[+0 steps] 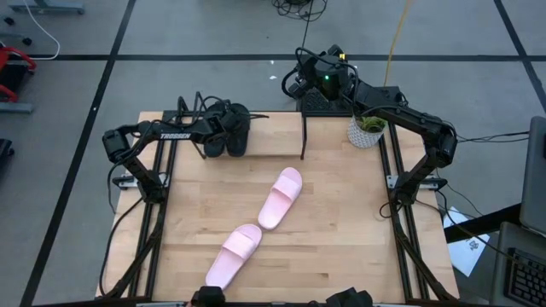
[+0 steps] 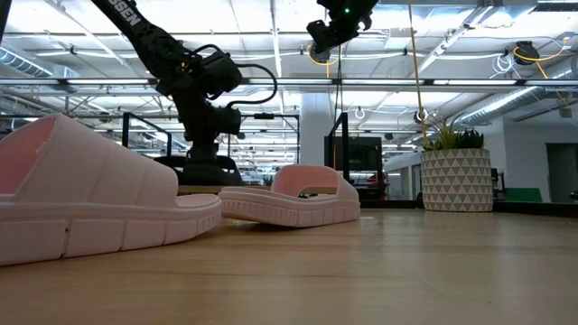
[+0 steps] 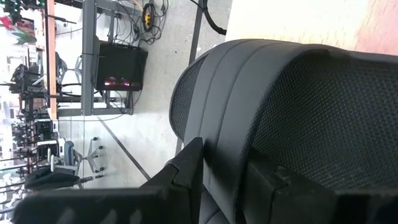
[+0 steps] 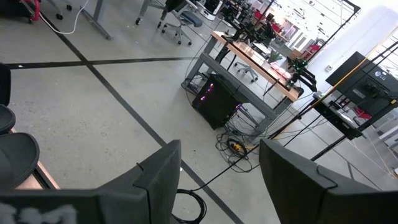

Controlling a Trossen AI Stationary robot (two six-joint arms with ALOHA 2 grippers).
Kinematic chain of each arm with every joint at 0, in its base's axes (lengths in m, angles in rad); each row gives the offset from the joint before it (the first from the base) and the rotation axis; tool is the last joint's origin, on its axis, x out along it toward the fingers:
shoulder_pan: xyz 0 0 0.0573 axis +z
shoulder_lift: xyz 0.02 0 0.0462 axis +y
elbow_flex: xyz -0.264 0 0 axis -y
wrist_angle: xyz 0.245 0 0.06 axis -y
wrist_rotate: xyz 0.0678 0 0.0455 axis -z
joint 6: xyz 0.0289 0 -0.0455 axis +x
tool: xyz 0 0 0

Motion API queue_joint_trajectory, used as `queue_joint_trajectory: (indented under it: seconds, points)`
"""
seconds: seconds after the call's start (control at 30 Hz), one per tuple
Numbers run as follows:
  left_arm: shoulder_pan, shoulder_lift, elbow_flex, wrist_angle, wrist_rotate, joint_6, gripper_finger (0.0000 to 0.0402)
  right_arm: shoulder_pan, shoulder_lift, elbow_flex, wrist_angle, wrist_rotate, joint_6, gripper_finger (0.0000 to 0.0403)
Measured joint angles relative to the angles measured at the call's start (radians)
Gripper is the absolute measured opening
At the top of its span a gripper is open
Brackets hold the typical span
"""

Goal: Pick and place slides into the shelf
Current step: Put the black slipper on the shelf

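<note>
Left claw (image 1: 229, 126) is clamped on a black slide (image 3: 298, 118) over the shelf (image 1: 256, 136) at the tabletop's (image 1: 341, 222) far edge. Right claw (image 1: 294, 81) hangs high past that edge, fingers spread, holding nothing. Two pink slides (image 1: 280, 198) lie mid-tabletop, toe to heel.

Left gripper (image 1: 232, 130) lowered, seemingly clamped (view partly blocked), right gripper (image 1: 300, 81) raised, jaws apart

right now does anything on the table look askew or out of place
Yes. The two pink slides lie loose mid-table, each at a slant, end to end rather than paired. The two black slides are at the shelf end, under the left gripper. Nothing looks spilled or damaged.
</note>
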Motion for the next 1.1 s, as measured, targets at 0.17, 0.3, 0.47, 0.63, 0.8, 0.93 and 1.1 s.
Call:
queue_joint_trajectory:
  seconds: [0.17,0.3,0.47,0.63,0.8,0.93,1.1]
  points:
    - [0.0,0.0,0.0,0.0,0.0,0.001,0.0086,0.0,0.0,0.0,0.0,0.0,0.0,0.0205]
    - [0.0,0.0,0.0,0.002,0.0,0.001,0.0086,0.0,0.0,0.0,0.0,0.0,0.0,0.0205]
    - [0.0,0.0,0.0,0.004,0.001,0.002,0.0086,0.0,0.0,0.0,0.0,0.0,0.0,0.0205]
    - [-0.003,0.0,0.0,0.016,0.0,0.004,0.0086,0.0,0.0,0.0,0.0,0.0,0.0,0.0205]
    - [-0.02,0.001,0.0,0.023,-0.026,0.006,0.0086,0.0,0.0,0.0,-0.001,0.0,0.0,0.0205]
    - [-0.033,0.001,0.0,0.022,-0.052,0.036,0.0086,0.0,0.0,0.0,-0.001,0.0,0.0,0.0205]
    - [-0.041,0.001,0.0,0.022,-0.055,0.065,0.0086,0.0,0.0,0.0,-0.001,0.0,0.0,0.0205]
